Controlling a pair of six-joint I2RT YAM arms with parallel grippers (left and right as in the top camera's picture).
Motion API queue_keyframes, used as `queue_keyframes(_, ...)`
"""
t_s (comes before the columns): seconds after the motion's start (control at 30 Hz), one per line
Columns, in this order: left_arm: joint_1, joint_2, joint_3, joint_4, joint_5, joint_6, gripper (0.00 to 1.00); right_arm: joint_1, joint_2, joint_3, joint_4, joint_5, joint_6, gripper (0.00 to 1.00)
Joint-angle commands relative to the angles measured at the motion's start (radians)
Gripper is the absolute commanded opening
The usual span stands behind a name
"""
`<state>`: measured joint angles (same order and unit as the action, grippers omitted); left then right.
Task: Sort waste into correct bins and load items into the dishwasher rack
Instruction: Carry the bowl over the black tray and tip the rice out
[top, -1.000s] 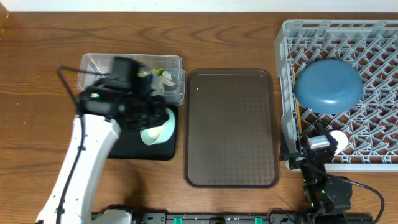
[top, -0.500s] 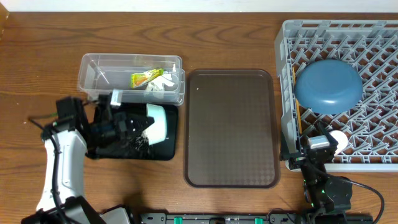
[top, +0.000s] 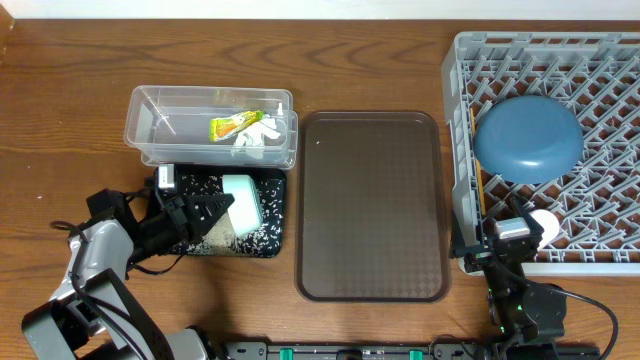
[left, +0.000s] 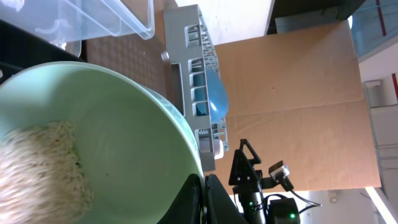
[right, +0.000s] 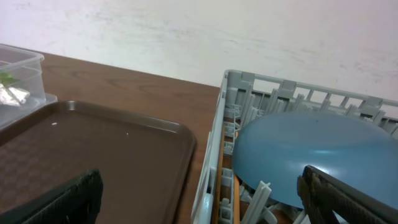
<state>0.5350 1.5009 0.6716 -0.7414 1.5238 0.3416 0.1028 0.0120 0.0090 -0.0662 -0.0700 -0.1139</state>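
My left gripper (top: 215, 208) is shut on the rim of the white bowl with the pale-green rim (top: 243, 200), which is tipped on its side over the black tray (top: 272, 244). Rice grains (top: 225, 232) lie on that tray. In the left wrist view, rice (left: 37, 162) still clings inside the bowl (left: 124, 130), and the jaws (left: 204, 199) pinch its rim. The clear tub (top: 150, 140) holds the snack wrapper (top: 230, 126) and the tissue (top: 262, 133). The dark-blue plate (top: 528, 138) lies face down in the grey rack (top: 600, 70). My right gripper (top: 505, 240) is open and empty at the rack's front-left corner.
The brown serving tray (top: 370, 205) lies between the black tray and the rack. Chopsticks (top: 479, 190) lie along the rack's left inner edge. A small pale round item (top: 545, 225) sits in the rack near my right gripper. The right wrist view shows the plate (right: 305, 155) and the rack wall (right: 249, 84).
My left arm has swung from over the clear tub down to the lower left. The bowl has tipped onto its side over the black tray, and rice now lies there. The right arm is still.
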Motion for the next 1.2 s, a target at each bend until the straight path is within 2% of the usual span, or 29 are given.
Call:
queue_keyframes(0.0,0.005,0.003,-0.004,0.014,0.049,0.029,0.06,-0.011,-0.006,-0.003,-0.001,0.006,-0.003,0.99)
queue_keyframes(0.3,0.005,0.003,-0.004,0.032,0.049,0.035,0.06,-0.011,-0.006,-0.003,-0.001,0.006,-0.003,0.99)
queue_keyframes(0.37,0.005,0.003,-0.004,0.08,0.023,0.064,0.06,-0.011,-0.006,-0.003,-0.001,0.006,-0.003,0.99)
queue_keyframes(0.47,0.005,0.002,-0.003,0.16,0.049,-0.122,0.06,-0.011,-0.006,-0.003,-0.001,0.006,-0.003,0.99)
queue_keyframes(0.57,0.002,0.001,-0.003,0.192,-0.028,-0.1,0.06,-0.011,-0.006,-0.003,-0.001,0.006,-0.003,0.99)
queue_keyframes(0.73,0.003,0.001,-0.003,0.19,-0.131,-0.246,0.06,-0.011,-0.006,-0.003,-0.001,0.006,-0.003,0.99)
queue_keyframes(0.77,0.003,0.001,-0.003,0.191,-0.104,-0.244,0.06,-0.011,-0.006,-0.003,-0.001,0.006,-0.003,0.99)
queue_keyframes(0.83,-0.006,0.001,-0.003,0.197,0.05,-0.139,0.06,-0.011,-0.006,-0.003,-0.001,0.006,-0.003,0.99)
queue_keyframes(0.87,-0.01,0.001,-0.002,0.192,0.049,-0.138,0.06,-0.011,-0.006,-0.003,-0.001,0.006,-0.003,0.99)
queue_keyframes(0.9,-0.011,0.001,-0.002,0.206,0.044,-0.137,0.06,-0.011,-0.006,-0.003,-0.001,0.006,-0.003,0.99)
queue_keyframes(0.97,-0.011,0.001,-0.002,0.205,-0.062,-0.153,0.06,-0.011,-0.006,-0.003,-0.001,0.006,-0.003,0.99)
queue_keyframes(1.03,-0.011,0.002,-0.002,0.204,-0.15,-0.227,0.06,-0.011,-0.006,-0.003,-0.001,0.006,-0.003,0.99)
queue_keyframes(1.1,-0.019,0.002,-0.002,0.205,0.015,-0.156,0.06,-0.011,-0.006,-0.003,-0.001,0.006,-0.003,0.99)
queue_keyframes(1.17,-0.026,0.0,0.0,0.203,0.045,-0.133,0.06,-0.011,-0.006,-0.003,-0.001,0.006,-0.003,0.99)
